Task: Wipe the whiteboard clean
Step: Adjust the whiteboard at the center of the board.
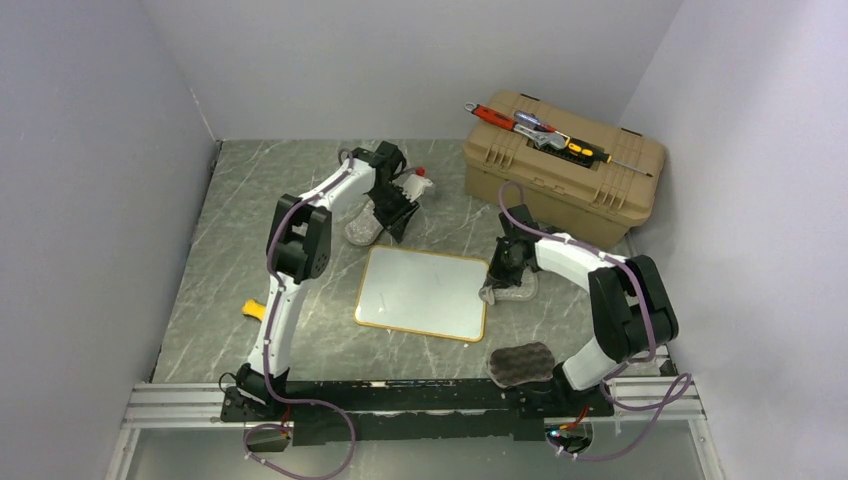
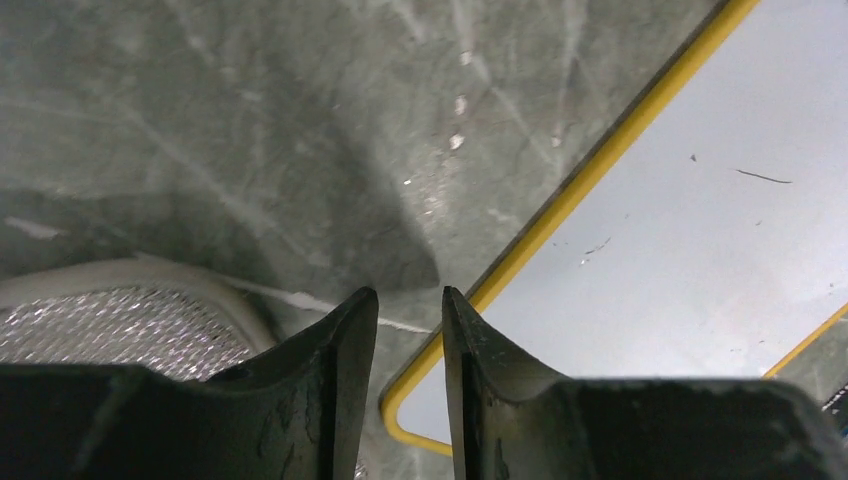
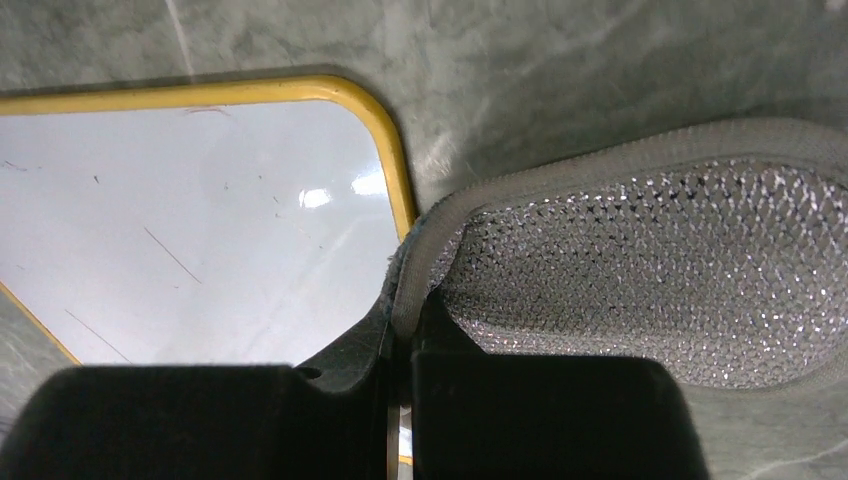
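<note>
The whiteboard [image 1: 422, 293] lies flat mid-table, yellow-framed, glossy white with only a few faint thin marks [image 3: 170, 255]. My right gripper [image 1: 498, 280] is at its right edge, shut on the rim of a silver mesh scrub pad [image 3: 640, 270] that rests on the table just off the board's corner [image 3: 385, 130]. My left gripper [image 1: 396, 215] hovers beyond the board's far left corner [image 2: 420, 400]. Its jaws [image 2: 410, 295] stand slightly open with nothing between them. A second silver mesh pad [image 2: 120, 325] lies just left of it.
A tan toolbox [image 1: 565, 170] with hand tools on its lid stands at the back right. A dark wavy sponge [image 1: 521, 362] lies near the right arm's base. A small white and red item [image 1: 418, 180] sits behind the left gripper, a yellow object [image 1: 253, 310] by the left arm.
</note>
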